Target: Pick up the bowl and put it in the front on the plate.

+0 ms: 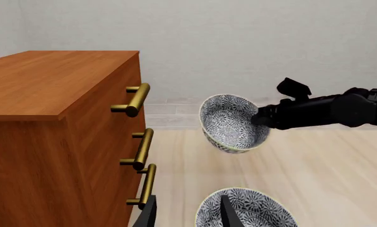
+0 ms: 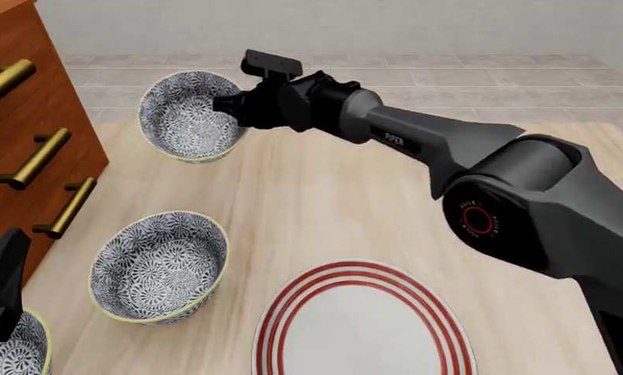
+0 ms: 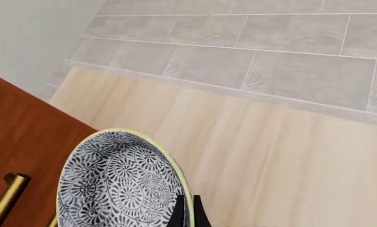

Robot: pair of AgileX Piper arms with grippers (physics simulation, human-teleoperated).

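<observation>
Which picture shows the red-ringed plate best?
The front view: the plate lies near its bottom edge, rings clear, only its nearest part cut off. Neither wrist view shows it at all.

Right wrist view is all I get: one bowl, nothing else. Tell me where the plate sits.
Observer: The plate lies at the near edge of the table, nearer than the held bowl and to its right.
Operator: Report what's beside it.
Observer: A second bowl stands upright left of the plate, apart from it.
Operator: Give me the left hand.
Observer: The left hand is open at the near left corner, by a third bowl.
</observation>
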